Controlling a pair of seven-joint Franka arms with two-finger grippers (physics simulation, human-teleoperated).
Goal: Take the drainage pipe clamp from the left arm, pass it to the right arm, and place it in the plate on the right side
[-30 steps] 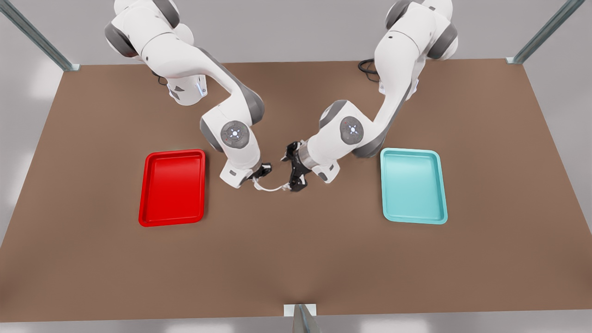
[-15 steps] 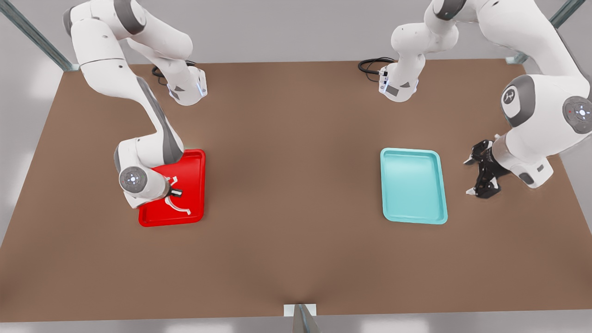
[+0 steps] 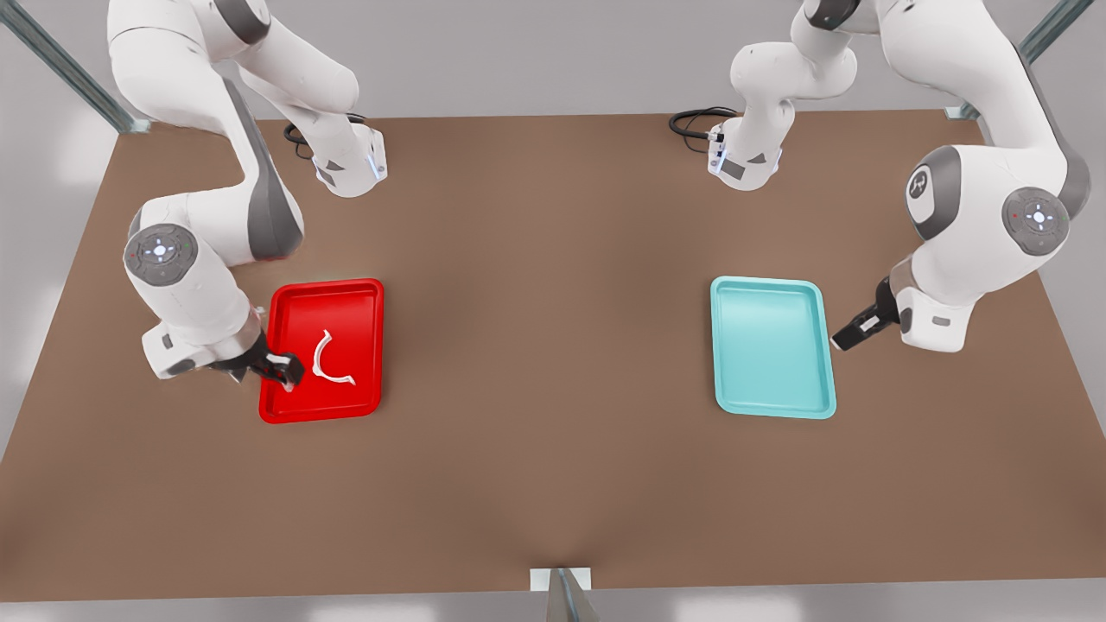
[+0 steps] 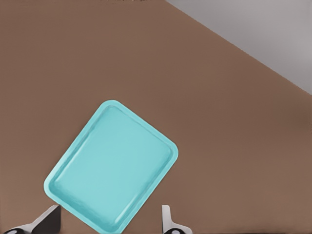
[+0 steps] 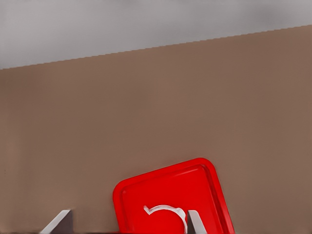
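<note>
The drainage pipe clamp (image 3: pixel 331 361), a thin white half-ring, lies loose inside the plate (image 3: pixel 346 298), a glossy red tray on the front view's left. In the right wrist view the clamp (image 5: pixel 165 210) rests in the plate (image 5: pixel 204 185) just beyond my open right gripper (image 5: pixel 127 217). In the front view my right gripper (image 3: pixel 278 371) hovers at the plate's outer edge, apart from the clamp, holding nothing. My left gripper (image 3: pixel 851 333) hangs open and empty beside the teal tray, on the front view's right.
A teal tray (image 3: pixel 772 345) lies on the brown table (image 3: pixel 553 389) at the front view's right, and the left wrist view shows the teal tray (image 4: pixel 112 170) beyond my left gripper (image 4: pixel 109 212). Both arm bases and a black cable (image 3: pixel 691 125) stand at the far edge.
My right gripper has let go of the clamp and drawn back toward the plate's outer edge. The clamp now lies in the plate. My left gripper swung in toward the teal tray.
</note>
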